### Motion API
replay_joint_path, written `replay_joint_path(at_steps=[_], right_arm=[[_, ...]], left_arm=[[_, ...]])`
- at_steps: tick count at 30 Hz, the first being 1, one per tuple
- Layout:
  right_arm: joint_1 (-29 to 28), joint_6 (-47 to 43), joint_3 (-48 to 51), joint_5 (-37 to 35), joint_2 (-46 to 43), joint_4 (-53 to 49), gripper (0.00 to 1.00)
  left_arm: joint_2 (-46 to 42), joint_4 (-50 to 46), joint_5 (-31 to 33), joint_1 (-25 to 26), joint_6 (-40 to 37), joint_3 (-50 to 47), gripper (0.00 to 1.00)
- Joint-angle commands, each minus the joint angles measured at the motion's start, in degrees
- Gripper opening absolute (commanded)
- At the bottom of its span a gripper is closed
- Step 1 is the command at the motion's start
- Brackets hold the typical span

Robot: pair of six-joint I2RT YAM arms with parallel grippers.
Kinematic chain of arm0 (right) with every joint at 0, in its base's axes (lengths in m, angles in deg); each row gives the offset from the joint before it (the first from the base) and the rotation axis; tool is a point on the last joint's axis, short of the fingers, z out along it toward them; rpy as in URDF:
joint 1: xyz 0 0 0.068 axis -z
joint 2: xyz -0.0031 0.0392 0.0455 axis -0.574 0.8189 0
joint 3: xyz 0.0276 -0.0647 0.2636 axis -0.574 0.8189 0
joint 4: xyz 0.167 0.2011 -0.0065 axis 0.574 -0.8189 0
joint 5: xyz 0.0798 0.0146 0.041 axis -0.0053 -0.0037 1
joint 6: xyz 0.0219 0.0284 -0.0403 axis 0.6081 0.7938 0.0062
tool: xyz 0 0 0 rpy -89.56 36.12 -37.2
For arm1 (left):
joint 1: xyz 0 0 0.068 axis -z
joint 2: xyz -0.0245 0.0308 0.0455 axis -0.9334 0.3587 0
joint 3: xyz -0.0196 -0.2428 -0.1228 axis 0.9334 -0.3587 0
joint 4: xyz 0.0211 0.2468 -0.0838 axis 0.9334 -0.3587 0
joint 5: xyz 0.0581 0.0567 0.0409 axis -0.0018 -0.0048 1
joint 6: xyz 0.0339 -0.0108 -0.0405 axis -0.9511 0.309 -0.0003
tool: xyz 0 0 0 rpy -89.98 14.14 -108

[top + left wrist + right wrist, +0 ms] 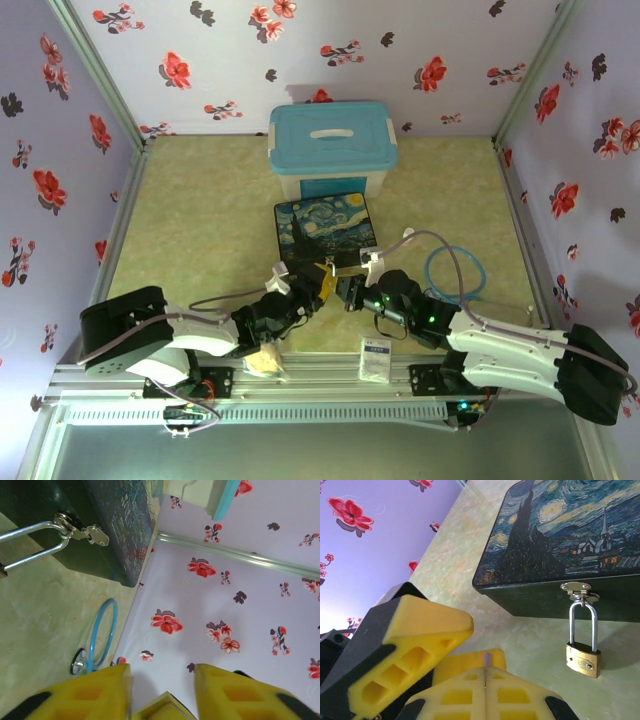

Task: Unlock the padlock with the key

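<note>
Bottom of the left wrist view, my left claw (pixel 161 672): partly open, with nothing between its yellow pads (pixel 85 695)
Bottom centre of the right wrist view, my right claw (pixel 485 672): pressed together, the seam between the pads closed tight
Key (pixel 485 656): I take the thin pale-grey sliver at the top of that seam for it; too little shows to tell which way it points
Padlock (pixel 583 659), place: lower right of the right wrist view, hung by its shackle (pixel 582 622) from the hasp (pixel 580 587) on the dark front of the painted box (pixel 555 535), its brass body low beside the table (pixel 460 555)
Padlock, axis: long axis runs top to bottom in that frame, shackle up and body down, the bottom leaning a little to the right; in the left wrist view the shackle lies nearly level, from the hasp at upper left out to the left edge
Keyhole: a small dark spot shows on the brass body; I cannot tell if that is it
Padlock, handling: small, hard and stiff, probably light; it hangs loose, so I expect it to swing away from any push
Where to hold: my left claw across the flat brass sides, leaving the underside free
Key, handling: thin and slick, likely to twist in soft pads unless it goes in along the body's axis
</note>
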Motion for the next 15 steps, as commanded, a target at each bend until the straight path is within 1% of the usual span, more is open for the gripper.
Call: replay_joint_path(at_steps=[1,6,9,12,13,15], right_arm=[[-0.43,0.3,0.72,-1.95,-1.0,1.25,0.0],[-0.39,-0.04,0.79,-1.96,-1.5,0.92,0.0],[-0.44,-0.39,0.72,-2.46,-2.24,0.21,0.0],[-0.39,-0.47,1.01,-2.79,-3.23,-0.29,0.0],[-0.41,-0.44,1.07,-2.97,-3.59,-0.69,0.01],[-0.3,0.14,1.39,-3.44,-4.71,-1.76,0.08]], left_arm=[[1.08,2.01,0.73,0.27,-1.77,0.5,0.32],[2.99,3.28,-0.62,0.17,-2.23,1.13,0.19],[4.01,3.72,-1.01,0.08,-1.94,1.04,0.16],[4.87,4.39,-0.94,0.08,-2.39,0.69,0.05],[4.92,4.57,-0.91,0.08,-3.07,0.69,0.0],[4.4,4.47,-0.8,-0.08,-5.5,0.77,0.0]])
